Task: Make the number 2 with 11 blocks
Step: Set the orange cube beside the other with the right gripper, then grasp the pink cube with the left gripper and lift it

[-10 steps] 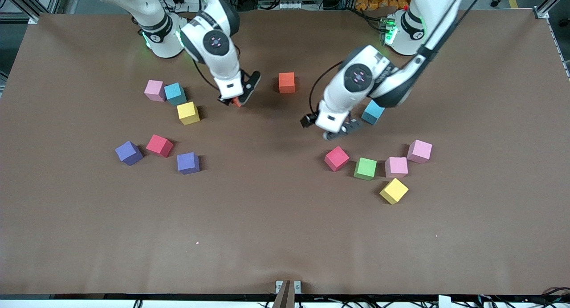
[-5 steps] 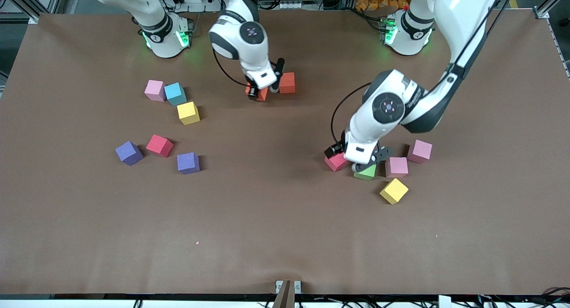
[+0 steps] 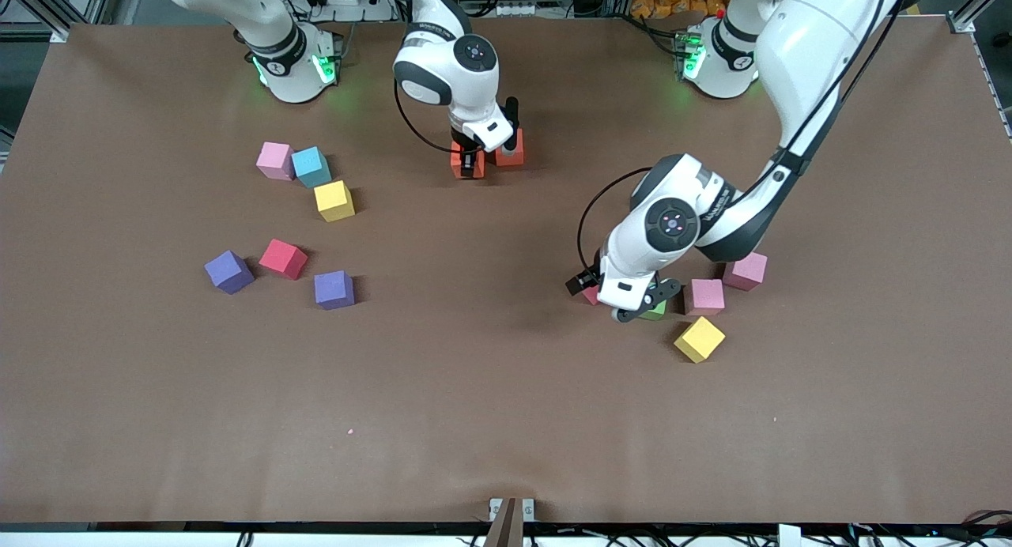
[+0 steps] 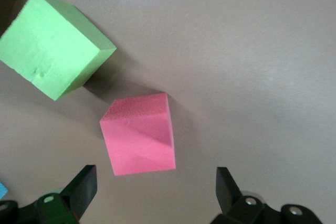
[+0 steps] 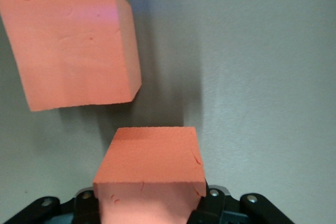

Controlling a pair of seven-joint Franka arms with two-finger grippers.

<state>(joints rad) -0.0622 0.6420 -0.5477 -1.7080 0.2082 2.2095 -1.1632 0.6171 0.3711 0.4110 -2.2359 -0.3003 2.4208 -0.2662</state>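
My right gripper is shut on an orange block and holds it low, right beside the other orange block, a little apart from it in the right wrist view. My left gripper is open well above the table, over a red block that lies ahead of its spread fingers. The green block sits close by. In the front view the hand hides most of the red block and the green block.
Near the left gripper lie two pink blocks and a yellow block. Toward the right arm's end lie a pink block, a light-blue cube, a yellow block, a red block and two purple blocks.
My right gripper carried the orange block over to the other orange block and lowered it beside it. My left gripper moved over the red and green blocks and came down.
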